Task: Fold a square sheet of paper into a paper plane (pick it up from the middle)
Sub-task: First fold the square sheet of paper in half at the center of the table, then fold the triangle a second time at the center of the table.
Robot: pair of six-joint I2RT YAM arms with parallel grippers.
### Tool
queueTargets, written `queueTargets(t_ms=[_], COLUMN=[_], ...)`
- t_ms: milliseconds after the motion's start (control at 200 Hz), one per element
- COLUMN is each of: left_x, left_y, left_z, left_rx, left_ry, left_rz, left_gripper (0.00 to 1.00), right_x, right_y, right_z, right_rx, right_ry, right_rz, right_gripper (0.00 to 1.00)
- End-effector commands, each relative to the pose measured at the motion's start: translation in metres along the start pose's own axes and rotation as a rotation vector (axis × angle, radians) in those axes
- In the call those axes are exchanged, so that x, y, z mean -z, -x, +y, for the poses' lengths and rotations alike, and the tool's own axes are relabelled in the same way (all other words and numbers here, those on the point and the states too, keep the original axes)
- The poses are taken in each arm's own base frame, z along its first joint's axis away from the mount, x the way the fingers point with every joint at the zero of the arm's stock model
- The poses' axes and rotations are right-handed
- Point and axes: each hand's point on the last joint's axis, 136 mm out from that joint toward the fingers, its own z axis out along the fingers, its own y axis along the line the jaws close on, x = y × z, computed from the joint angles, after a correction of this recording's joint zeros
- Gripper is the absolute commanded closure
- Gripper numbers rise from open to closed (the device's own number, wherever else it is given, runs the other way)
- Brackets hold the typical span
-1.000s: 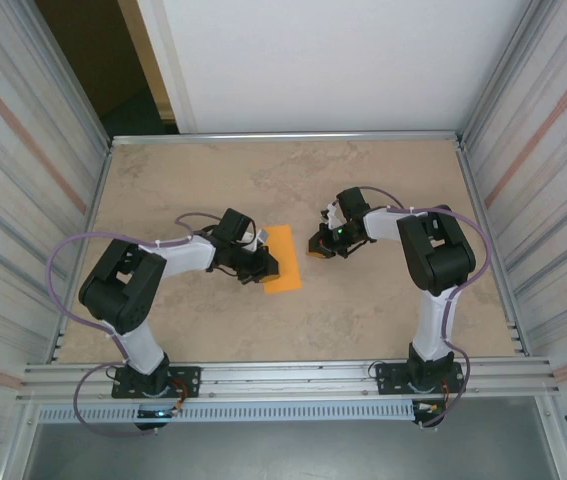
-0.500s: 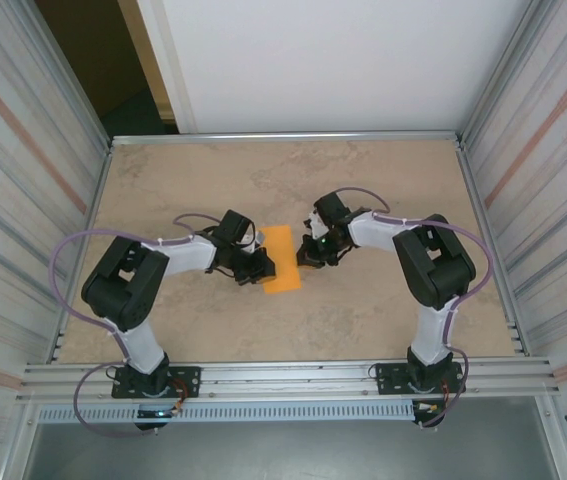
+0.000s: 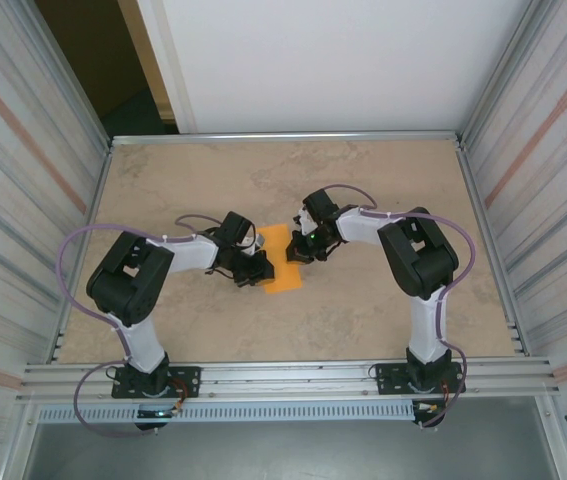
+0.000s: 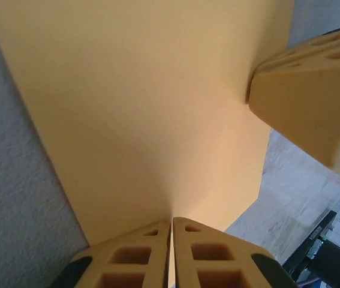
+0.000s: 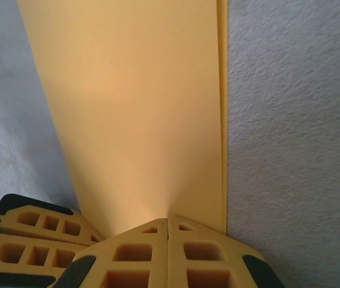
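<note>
A: Where's our thin bright orange paper sheet [image 3: 281,262]?
B: Centred on the beige surface [image 3: 363,310], a flat narrow rectangle with room all round. Our left hand [image 3: 259,266] and right hand [image 3: 296,250], fingers pressed together, touch its long edges.

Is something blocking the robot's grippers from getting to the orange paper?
No, nothing visible is in the way. Both are shut and right at the orange paper: the left gripper at its left side, the right gripper at its right side.
</note>
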Motion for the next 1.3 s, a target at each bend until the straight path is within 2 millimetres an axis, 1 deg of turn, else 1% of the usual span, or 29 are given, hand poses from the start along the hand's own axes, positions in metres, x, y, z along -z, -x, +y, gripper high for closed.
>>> queueTargets(t_ms=[0, 70, 140, 215, 346, 456, 586, 641, 682, 792, 877, 927, 962, 1012, 1032, 1107, 1238, 1298], left_x=[-0.003, -0.001, 0.000, 0.001, 0.003, 0.007, 0.015, 0.020, 0.025, 0.043, 0.053, 0.054, 0.052, 0.049, 0.047, 0.041, 0.032, 0.028], left_y=[-0.005, -0.009, -0.018, -0.032, -0.057, -0.065, -0.065, -0.060, -0.052, -0.024, 0.000, 0.011, 0.018, 0.027, 0.030, 0.042, 0.061, 0.068], left_z=[0.014, 0.015, 0.016, 0.020, 0.033, 0.038, 0.033, 0.027, 0.019, -0.006, -0.024, -0.033, -0.037, -0.040, -0.041, -0.046, -0.052, -0.047], left_rx=[0.007, -0.005, -0.015, -0.037, -0.053, -0.045, -0.053, -0.055, -0.060, -0.071, -0.085, -0.092, -0.090, -0.082, -0.080, -0.075, -0.069, -0.052], left_ry=[0.052, 0.053, 0.047, 0.066, 0.129, 0.142, 0.135, 0.119, 0.096, 0.023, -0.029, -0.050, -0.058, -0.066, -0.068, -0.076, -0.075, -0.044], left_rz=[0.026, 0.035, 0.059, 0.095, 0.156, 0.163, 0.150, 0.125, 0.097, -0.016, -0.099, -0.127, -0.139, -0.149, -0.152, -0.152, -0.165, -0.177], left_gripper=[0.88, 0.86, 0.85, 0.84, 0.83, 0.83, 0.82, 0.82, 0.81, 0.78, 0.74, 0.73, 0.72, 0.70, 0.70, 0.70, 0.70, 0.70], right_x=[-0.011, -0.011, -0.011, -0.013, -0.014, -0.011, -0.006, -0.004, -0.002, 0.009, 0.026, 0.036, 0.045, 0.053, 0.058, 0.069, 0.079, 0.079], right_y=[-0.004, -0.005, -0.008, -0.010, -0.013, -0.012, -0.009, -0.007, -0.005, 0.008, 0.023, 0.030, 0.035, 0.038, 0.040, 0.041, 0.031, 0.023], right_z=[-0.030, -0.041, -0.051, -0.058, -0.067, -0.071, -0.073, -0.069, -0.063, -0.040, -0.016, -0.009, -0.004, -0.004, -0.006, -0.014, -0.030, -0.033], right_rx=[-0.074, -0.096, -0.119, -0.133, -0.155, -0.167, -0.173, -0.167, -0.157, -0.124, -0.099, -0.095, -0.094, -0.105, -0.115, -0.149, -0.218, -0.232], right_ry=[-0.080, -0.112, -0.138, -0.158, -0.172, -0.176, -0.174, -0.162, -0.146, -0.073, -0.003, 0.018, 0.030, 0.034, 0.033, 0.020, 0.020, 0.020], right_rz=[0.022, 0.024, 0.032, 0.038, 0.046, 0.042, 0.028, 0.025, 0.020, -0.018, -0.071, -0.103, -0.133, -0.161, -0.177, -0.213, -0.229, -0.221], right_gripper=[0.98, 0.99, 0.99, 0.99, 1.00, 1.00, 1.00, 0.99, 0.99, 0.97, 0.92, 0.88, 0.83, 0.77, 0.74, 0.69, 0.60, 0.58])
